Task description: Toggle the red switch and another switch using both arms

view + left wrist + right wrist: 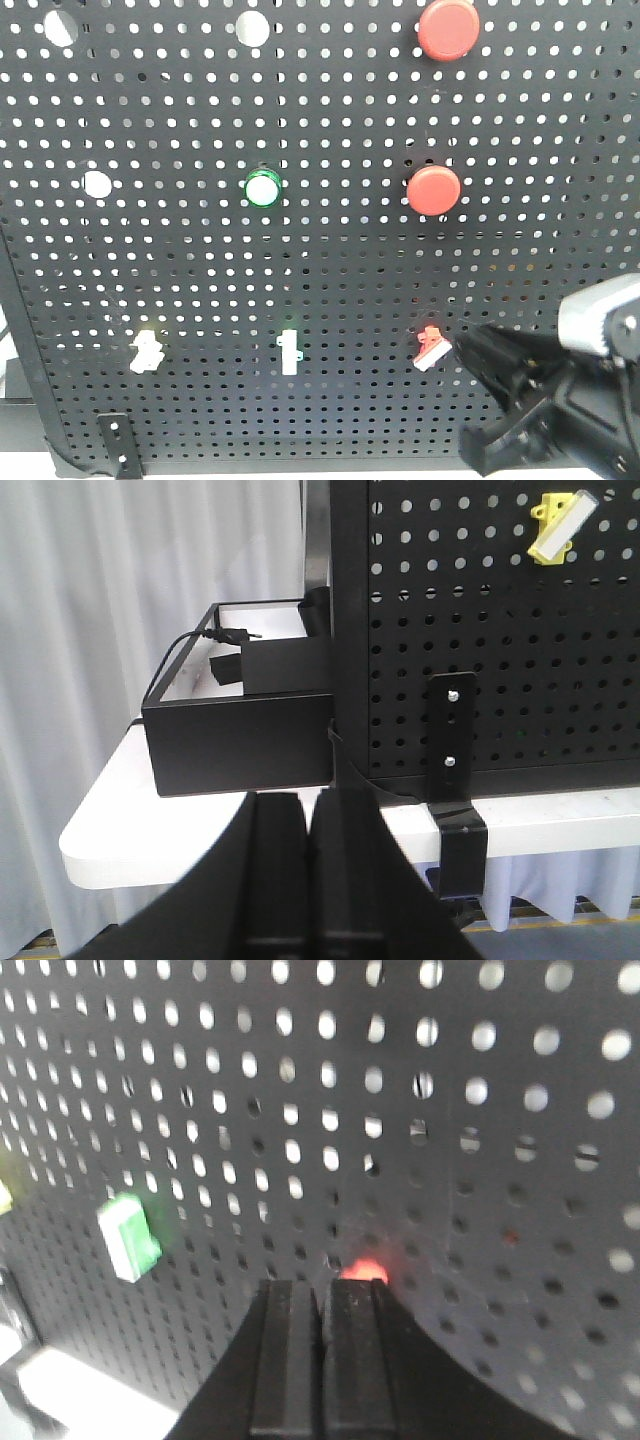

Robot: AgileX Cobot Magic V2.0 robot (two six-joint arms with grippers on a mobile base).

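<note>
The red switch [432, 347] is a tiny red-based toggle low on the right of the black pegboard [200, 260]. My right gripper [472, 348] reaches in from the lower right, its tip at the switch's right side. In the right wrist view the gripper [322, 1288] is shut, with the red switch [362, 1269] glowing just above its right finger. Another switch, yellow-based [147, 352], sits low on the left. In the left wrist view it [558, 527] lies far up and right of my shut left gripper [308, 802], which hangs below the board's corner.
A green-based toggle [290, 350] sits between the two switches. Two large red push buttons [434, 190] [447, 28] and a green round button [262, 187] are higher up. A black box [240, 740] and a mounting bracket [455, 780] stand at the board's lower left corner.
</note>
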